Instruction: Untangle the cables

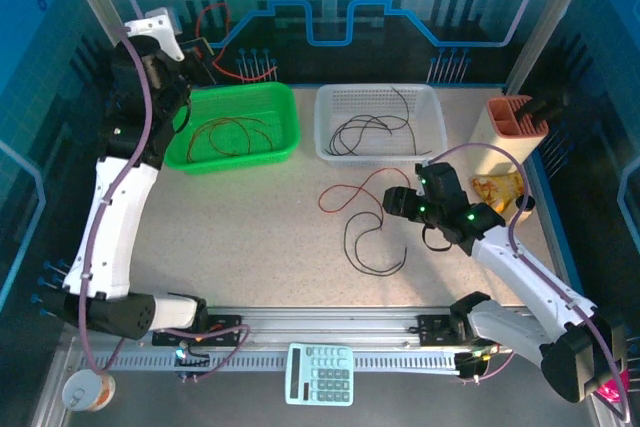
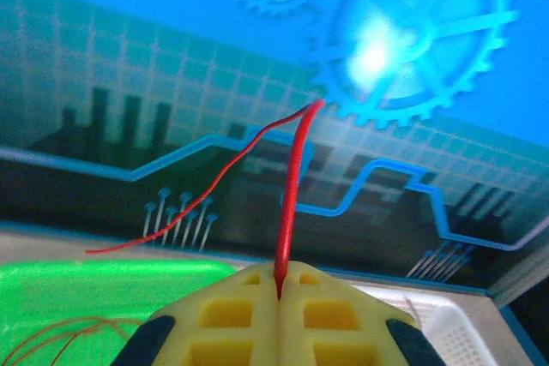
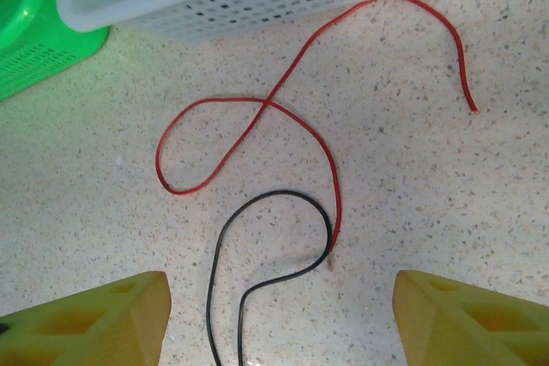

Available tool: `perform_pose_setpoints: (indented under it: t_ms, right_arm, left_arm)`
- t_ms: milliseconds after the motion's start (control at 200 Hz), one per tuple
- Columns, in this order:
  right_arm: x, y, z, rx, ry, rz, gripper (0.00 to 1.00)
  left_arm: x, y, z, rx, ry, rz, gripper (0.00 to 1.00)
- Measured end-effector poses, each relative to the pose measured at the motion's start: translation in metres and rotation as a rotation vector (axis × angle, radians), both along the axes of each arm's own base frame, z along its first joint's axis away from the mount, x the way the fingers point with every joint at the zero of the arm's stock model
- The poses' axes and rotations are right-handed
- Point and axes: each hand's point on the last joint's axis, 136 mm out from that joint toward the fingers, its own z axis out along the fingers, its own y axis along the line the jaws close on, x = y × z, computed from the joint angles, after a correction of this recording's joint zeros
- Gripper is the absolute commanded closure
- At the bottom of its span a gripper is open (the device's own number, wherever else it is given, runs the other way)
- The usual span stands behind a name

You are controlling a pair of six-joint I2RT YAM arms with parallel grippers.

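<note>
Bright, even overhead light washes my tabletop (image 1: 270, 217), shadows faint. From my left wrist the lit gear panel (image 2: 377, 49) flares white and soft; my left claw (image 2: 279, 289) blurs up close, the red cable (image 2: 290, 186) sharper. My right wrist view is crisp.

Left arm (image 1: 112, 232): white link shells, black joint housings, black base block. A thin purple-grey cable (image 1: 148, 97) runs along it.

Right arm (image 1: 525, 269): same white-and-black build, with its own purple-grey cable (image 1: 480, 146). Small green lights (image 1: 470, 215) sit on the black wrist block.

Left gripper (image 2: 279, 287): yellow fingers (image 2: 214, 319) with moulded rectangular pockets. The dark patches at the outer edges are possibly pads, too blurred to tell.

Right gripper (image 3: 281, 297): yellow wedge-shaped fingers (image 3: 94, 319), also pocketed.
</note>
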Motion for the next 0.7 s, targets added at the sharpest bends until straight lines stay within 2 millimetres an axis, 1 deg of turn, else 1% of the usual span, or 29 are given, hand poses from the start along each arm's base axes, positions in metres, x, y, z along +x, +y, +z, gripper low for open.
perform_pose_setpoints:
  t_ms: [60,120,180,255,315,445,540,615,700]
  right_arm:
    - [0.002,-0.001,0.003,0.001,-0.007,-0.003,0.30]
    - [0.003,-0.002,0.005,0.001,-0.011,-0.007,0.30]
    - [0.003,-0.003,0.005,-0.001,-0.010,-0.008,0.30]
    - [0.004,-0.004,0.004,-0.005,-0.007,-0.009,0.30]
    - [0.003,-0.005,0.003,-0.007,-0.003,-0.011,0.30]
    - [0.001,-0.007,0.001,-0.012,0.009,-0.014,0.30]
    - [0.000,-0.009,0.001,-0.014,0.013,-0.020,0.30]
    - [-0.002,-0.011,0.003,-0.013,0.009,-0.025,0.30]
    - [-0.003,-0.012,0.006,-0.009,0.002,-0.025,0.30]
  left_arm:
    - [0.013,0.012,-0.023,-0.026,0.047,0.027,1.00]
    - [0.026,0.022,-0.051,-0.052,0.108,0.048,1.00]
    - [0.036,0.031,-0.079,-0.072,0.163,0.067,1.00]
    - [0.046,0.040,-0.106,-0.088,0.218,0.087,1.00]
    - [0.055,0.047,-0.123,-0.103,0.247,0.105,1.00]
    - [0.076,0.059,-0.151,-0.112,0.287,0.133,1.00]
    - [0.092,0.064,-0.183,-0.111,0.341,0.151,1.00]
    - [0.105,0.068,-0.217,-0.103,0.405,0.172,1.00]
    - [0.117,0.075,-0.261,-0.087,0.490,0.208,1.00]
